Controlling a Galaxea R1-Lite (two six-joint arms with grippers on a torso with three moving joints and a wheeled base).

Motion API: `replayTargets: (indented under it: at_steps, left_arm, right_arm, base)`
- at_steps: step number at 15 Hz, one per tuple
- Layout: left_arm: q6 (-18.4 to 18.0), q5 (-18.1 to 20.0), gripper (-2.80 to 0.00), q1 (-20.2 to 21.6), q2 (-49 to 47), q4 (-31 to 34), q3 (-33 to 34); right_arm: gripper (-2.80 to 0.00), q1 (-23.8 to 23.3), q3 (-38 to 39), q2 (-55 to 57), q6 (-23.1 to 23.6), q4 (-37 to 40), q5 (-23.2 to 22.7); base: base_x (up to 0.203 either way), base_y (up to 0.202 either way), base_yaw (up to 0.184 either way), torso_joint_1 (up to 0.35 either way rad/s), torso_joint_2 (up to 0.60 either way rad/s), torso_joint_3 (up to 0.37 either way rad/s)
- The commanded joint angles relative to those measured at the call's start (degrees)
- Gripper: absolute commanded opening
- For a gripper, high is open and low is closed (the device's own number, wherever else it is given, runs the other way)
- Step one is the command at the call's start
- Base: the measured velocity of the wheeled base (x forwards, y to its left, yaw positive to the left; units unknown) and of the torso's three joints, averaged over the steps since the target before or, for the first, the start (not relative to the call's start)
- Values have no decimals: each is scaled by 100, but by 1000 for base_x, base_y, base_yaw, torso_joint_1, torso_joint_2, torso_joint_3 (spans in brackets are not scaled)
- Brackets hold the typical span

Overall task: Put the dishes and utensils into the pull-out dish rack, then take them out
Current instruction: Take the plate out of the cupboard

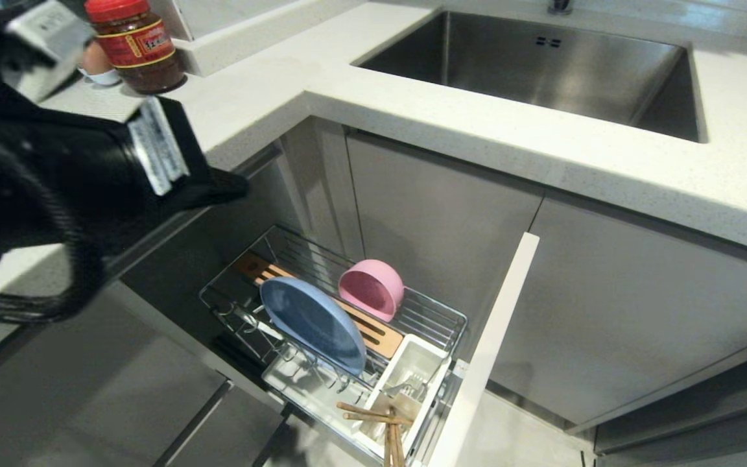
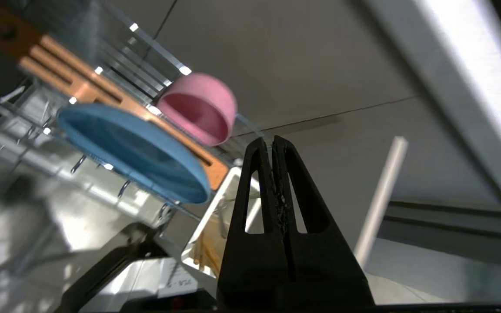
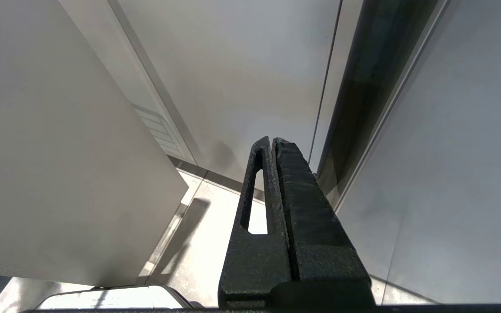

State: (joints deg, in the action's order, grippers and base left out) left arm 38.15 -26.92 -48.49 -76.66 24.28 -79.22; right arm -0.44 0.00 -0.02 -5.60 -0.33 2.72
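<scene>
The pull-out dish rack [image 1: 423,312] stands drawn out from the lower cabinet. The light-blue plate [image 1: 312,322] stands on edge in its prongs. The pink bowl [image 1: 371,288] lies tipped on its side behind the wooden strip [image 1: 373,334]. The chopsticks [image 1: 383,421] and the fork [image 1: 408,389] sit in the white utensil cup [image 1: 412,370]. My left gripper [image 1: 240,189] is shut and empty, high above the rack's left side. In the left wrist view it [image 2: 272,141] points toward the bowl [image 2: 200,108] and plate [image 2: 137,152]. My right gripper [image 3: 272,141] is shut, parked low by cabinet fronts.
The rack's narrow white front panel [image 1: 490,350] sticks out on its right. Above are the white counter [image 1: 477,136] and the steel sink [image 1: 542,65]. A red-lidded jar [image 1: 135,42] stands on the counter behind my left arm. Grey cabinet doors surround the rack.
</scene>
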Motion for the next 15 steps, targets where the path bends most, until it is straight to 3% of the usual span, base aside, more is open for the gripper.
replayTargets:
  at_steps: [1, 10, 15]
  left_arm:
    - [252, -420, 0, -262, -740, 22, 109]
    - [1332, -1428, 0, -285, -2108, 6, 199]
    - [1689, -1512, 0, -168, -2813, 14, 198]
  right_arm:
    - [-280, 0, 6, -24, -3, -2, 1]
    - [-280, 0, 0, -24, -3, -2, 1]
    - [-280, 0, 0, -24, -3, -2, 1]
  base:
    - [0, 0, 0, 0, 0, 0]
    - [0, 0, 0, 0, 0, 0]
    - [0, 0, 0, 0, 0, 0]
